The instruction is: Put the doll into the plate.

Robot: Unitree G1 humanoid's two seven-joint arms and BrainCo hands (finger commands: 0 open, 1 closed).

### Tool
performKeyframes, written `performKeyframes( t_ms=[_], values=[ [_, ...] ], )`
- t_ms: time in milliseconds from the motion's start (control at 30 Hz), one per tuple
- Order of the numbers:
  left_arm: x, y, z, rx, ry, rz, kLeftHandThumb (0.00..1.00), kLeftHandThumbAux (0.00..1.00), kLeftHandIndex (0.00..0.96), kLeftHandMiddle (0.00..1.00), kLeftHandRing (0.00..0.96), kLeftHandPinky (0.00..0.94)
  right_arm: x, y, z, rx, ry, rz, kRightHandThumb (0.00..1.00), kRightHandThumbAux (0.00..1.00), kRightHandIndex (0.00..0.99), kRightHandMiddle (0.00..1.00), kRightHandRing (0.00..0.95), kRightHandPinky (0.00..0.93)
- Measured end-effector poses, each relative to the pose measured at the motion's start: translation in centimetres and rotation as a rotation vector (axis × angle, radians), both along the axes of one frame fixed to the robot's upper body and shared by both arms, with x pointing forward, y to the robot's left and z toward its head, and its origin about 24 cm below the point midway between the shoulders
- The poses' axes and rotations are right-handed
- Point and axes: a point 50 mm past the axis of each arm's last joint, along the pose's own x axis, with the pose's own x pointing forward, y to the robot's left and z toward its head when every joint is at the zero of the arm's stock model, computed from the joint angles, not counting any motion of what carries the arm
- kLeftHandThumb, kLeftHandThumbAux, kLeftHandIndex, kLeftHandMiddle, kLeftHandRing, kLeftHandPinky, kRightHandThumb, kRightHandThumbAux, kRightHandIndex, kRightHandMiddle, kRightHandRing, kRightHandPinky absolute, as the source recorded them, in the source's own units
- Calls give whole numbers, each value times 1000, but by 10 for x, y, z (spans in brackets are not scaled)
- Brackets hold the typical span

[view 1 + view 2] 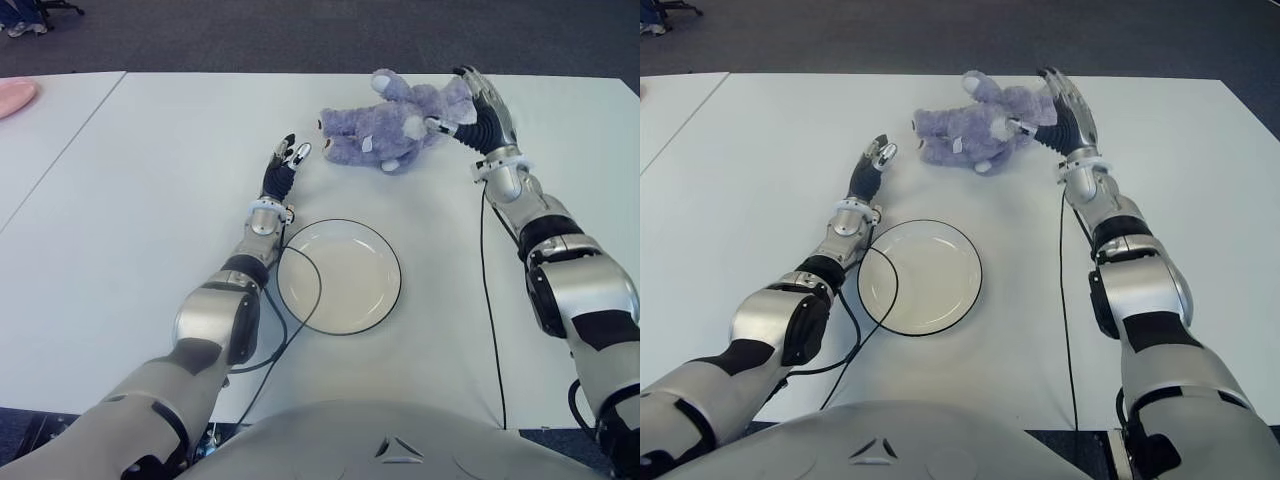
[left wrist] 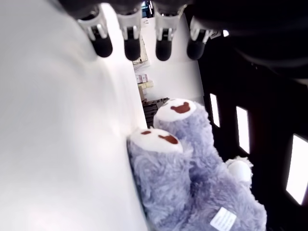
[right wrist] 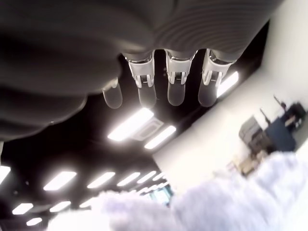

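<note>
Purple doll (image 1: 390,125) lies on the white surface (image 1: 150,200), far side of the empty plate (image 1: 339,276). Right hand (image 1: 478,105) at the doll's right end, fingers extended, gripping nothing. Left hand (image 1: 283,167) just left of doll, fingers straight, empty. Doll's white tag (image 2: 223,219) unreadable.

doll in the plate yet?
No. The doll lies on the table, beyond the empty plate, with the open right hand at it.
</note>
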Motion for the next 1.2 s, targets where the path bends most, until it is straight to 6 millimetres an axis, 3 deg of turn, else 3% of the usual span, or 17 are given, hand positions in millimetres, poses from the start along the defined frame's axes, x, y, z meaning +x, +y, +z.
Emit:
performKeyframes(
  t_ms=[200, 533, 1200],
  values=[
    [0, 1, 0, -22, 5, 4, 0, 252, 0, 0, 4, 28, 10, 17, 4, -83, 20, -11, 67, 396, 0, 0, 0, 0],
    [0, 0, 1, -70, 3, 9, 0, 257, 0, 0, 10, 44, 13, 52, -27, -212, 166, 9, 100, 429, 0, 0, 0, 0],
    [-1, -3, 0, -146, 9, 6, 0, 269, 1, 14, 14, 35, 12, 71, -39, -223, 226, 30, 155, 468, 0, 0, 0, 0]
  ],
)
